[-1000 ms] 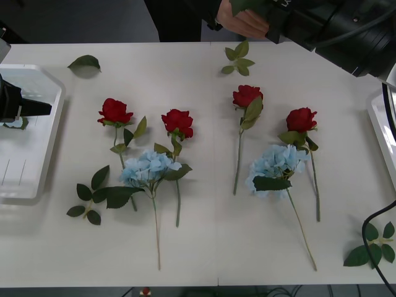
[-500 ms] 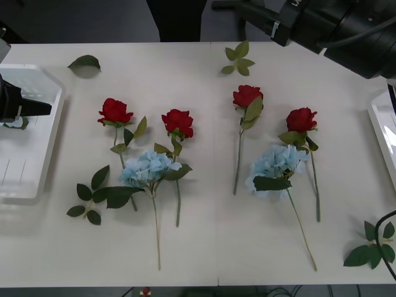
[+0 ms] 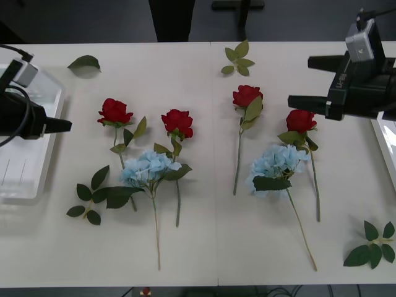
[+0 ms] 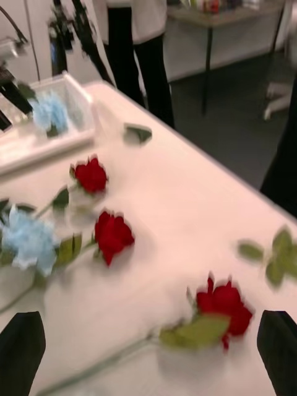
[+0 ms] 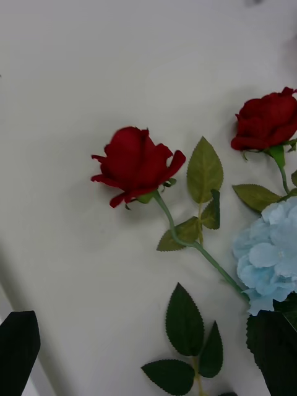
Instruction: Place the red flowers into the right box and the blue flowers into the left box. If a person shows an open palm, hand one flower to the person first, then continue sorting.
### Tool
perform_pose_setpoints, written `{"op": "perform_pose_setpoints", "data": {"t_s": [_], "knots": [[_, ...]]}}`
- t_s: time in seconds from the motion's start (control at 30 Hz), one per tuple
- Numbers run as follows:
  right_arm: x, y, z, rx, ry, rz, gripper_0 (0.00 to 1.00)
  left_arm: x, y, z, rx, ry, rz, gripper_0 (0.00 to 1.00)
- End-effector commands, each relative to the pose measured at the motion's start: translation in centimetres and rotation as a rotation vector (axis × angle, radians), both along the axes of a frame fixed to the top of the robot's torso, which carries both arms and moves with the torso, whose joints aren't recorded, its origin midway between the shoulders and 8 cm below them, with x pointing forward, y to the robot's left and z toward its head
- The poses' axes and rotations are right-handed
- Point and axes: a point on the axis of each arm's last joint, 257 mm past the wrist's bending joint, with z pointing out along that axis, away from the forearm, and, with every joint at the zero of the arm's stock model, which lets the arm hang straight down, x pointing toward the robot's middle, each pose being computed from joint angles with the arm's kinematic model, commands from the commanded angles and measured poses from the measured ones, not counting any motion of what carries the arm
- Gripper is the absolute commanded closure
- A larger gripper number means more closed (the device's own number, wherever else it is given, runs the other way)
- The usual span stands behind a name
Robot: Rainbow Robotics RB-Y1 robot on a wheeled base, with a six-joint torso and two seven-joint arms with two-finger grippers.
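A white table (image 3: 210, 247) carries four artificial red roses and two pale blue hydrangea heads, all lying flat with their stems pointing toward the near edge.

Counting from the table's left end, the first rose (image 3: 114, 111) lies apart from the second rose (image 3: 177, 122). The left hydrangea (image 3: 147, 168) lies just nearer the front edge than these two, and its bloom overlaps their stems. The third rose (image 3: 247, 96) sits right of the table's middle. The fourth rose (image 3: 301, 119) lies toward the right end, with the right hydrangea (image 3: 277, 166) touching its leaves. Loose leaf sprigs (image 3: 238, 59) are scattered near the far edge and the front corners.

The left box (image 3: 37, 179), a white tray, sits at the table's left edge. In the right wrist view one blue hydrangea (image 4: 51, 113) already rests inside it. A sliver of the right box (image 3: 385, 139) shows at the right edge.

The left gripper (image 3: 59, 125) hovers over the left box's inner rim, its claw spread and holding nothing. The right gripper (image 3: 309, 82) hovers just beyond the fourth rose, its black fingers (image 4: 20, 351) spread wide and empty.

The flowers look very light, with soft fabric blooms that would crush or shed. The thin stems likely flex, so the firmest hold is probably on the stem just below the bloom.
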Motion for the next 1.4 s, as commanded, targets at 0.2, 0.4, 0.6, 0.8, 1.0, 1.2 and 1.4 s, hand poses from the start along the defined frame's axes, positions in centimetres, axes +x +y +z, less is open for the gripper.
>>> {"op": "perform_pose_setpoints", "data": {"t_s": [0.2,0.4,0.6,0.8,1.0,1.2,1.4], "knots": [[-1.1,-9.7,-7.1,-0.217,0.383,-0.325,0.00,0.1,-6.5,-5.7,-0.072,0.023,0.014,0.00],[-2.0,-13.1,-10.7,-0.296,0.571,-0.556,0.00,1.2,-8.9,-7.9,-0.083,0.032,0.096,0.00],[-2.0,-13.6,-14.2,-0.301,0.687,-0.747,0.00,2.4,-7.8,-9.3,-0.006,0.020,0.193,0.00],[-0.4,-13.2,-17.2,-0.302,0.734,-0.818,0.00,3.7,-8.2,-9.1,0.023,0.019,0.249,0.00],[2.2,-13.4,-19.4,-0.316,0.733,-0.865,0.00,6.5,-9.5,-9.6,-0.002,0.001,0.272,0.00],[3.6,-13.8,-21.3,-0.339,0.713,-0.909,0.00,8.1,-10.1,-11.1,-0.008,0.004,0.281,0.00],[4.2,-13.6,-23.2,-0.373,0.684,-0.919,0.00,7.9,-9.5,-12.8,0.023,0.022,0.286,0.02]]}}
